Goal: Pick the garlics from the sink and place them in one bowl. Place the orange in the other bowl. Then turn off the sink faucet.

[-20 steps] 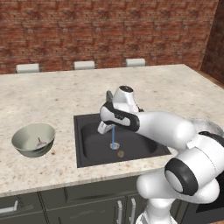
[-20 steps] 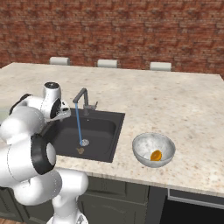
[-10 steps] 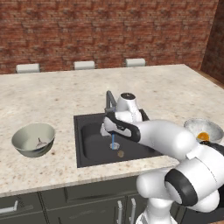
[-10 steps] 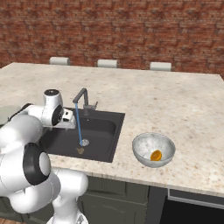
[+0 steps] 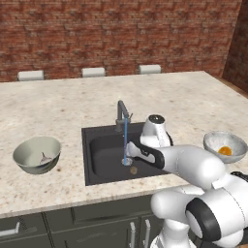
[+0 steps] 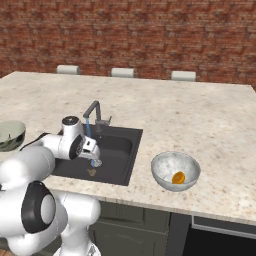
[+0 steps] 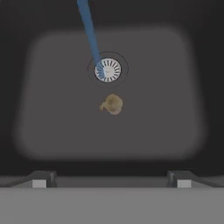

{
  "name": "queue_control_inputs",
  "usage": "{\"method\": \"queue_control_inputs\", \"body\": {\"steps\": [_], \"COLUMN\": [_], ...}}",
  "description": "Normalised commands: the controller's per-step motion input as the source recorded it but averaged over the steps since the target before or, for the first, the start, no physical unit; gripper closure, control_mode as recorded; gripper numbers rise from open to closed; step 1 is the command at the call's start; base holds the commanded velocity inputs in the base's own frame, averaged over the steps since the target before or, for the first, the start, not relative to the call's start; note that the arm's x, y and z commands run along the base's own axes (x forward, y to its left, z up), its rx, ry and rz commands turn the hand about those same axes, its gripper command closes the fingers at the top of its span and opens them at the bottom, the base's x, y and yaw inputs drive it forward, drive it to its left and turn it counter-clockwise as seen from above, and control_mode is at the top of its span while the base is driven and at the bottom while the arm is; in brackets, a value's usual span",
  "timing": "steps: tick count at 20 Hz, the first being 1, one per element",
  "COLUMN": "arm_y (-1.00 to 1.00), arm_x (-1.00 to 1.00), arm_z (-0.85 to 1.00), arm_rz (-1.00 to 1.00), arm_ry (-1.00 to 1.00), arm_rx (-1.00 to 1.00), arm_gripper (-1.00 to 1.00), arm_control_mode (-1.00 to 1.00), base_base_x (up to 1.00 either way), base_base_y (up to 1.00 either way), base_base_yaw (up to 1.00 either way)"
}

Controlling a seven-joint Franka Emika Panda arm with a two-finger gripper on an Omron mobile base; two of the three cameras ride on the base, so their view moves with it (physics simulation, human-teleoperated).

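1. Dark charcoal, the sink [image 5: 104, 157] sits near the counter's [image 5: 63, 104] front edge in the left base view, its long axis running along that edge. The sink faucet [image 5: 121, 115] stands at the basin's back edge, its spout pointing forward over the basin, with a blue stream falling to the drain. A brown garlic [image 5: 133, 170] lies on the basin floor near the front edge, just in front of the drain. The gripper [image 5: 127, 151] hangs over it, hand pointing down. The green-grey bowl [image 5: 37, 154] sits toward the counter's left end with a pale lump inside; the mottled bowl [image 5: 225, 146] toward the right end holds the orange [image 5: 224, 150].

2. From the right base view, the gripper [image 6: 95, 159] is low over the basin, beside the stream.

3. In the hand view, the garlic [image 7: 112, 104] lies just beside the drain ring [image 7: 108, 69], with a small nub pointing to one side. The two fingertips [image 7: 40, 178] stand spread wide with nothing between them.
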Motion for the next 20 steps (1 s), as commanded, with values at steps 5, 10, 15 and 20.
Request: {"method": "queue_control_inputs", "body": {"steps": [5,10,15,20], "arm_y": [-0.4,-0.13,0.0,0.0], "arm_x": [-0.01,0.0,0.01,0.03], "arm_z": [-0.24,-0.24,-0.17,-0.18], "arm_rz": [-0.09,0.0,0.0,0.0], "arm_ry": [0.0,0.0,0.0,0.0], "arm_rx": [0.0,0.0,0.0,0.0], "arm_gripper": [-1.0,-1.0,-1.0,-1.0], "arm_control_mode": [-1.0,-1.0,-1.0,-1.0], "base_base_x": [0.0,0.0,0.0,0.0], "base_base_y": [0.0,0.0,0.0,0.0], "base_base_yaw": [0.0,0.0,0.0,0.0]}}
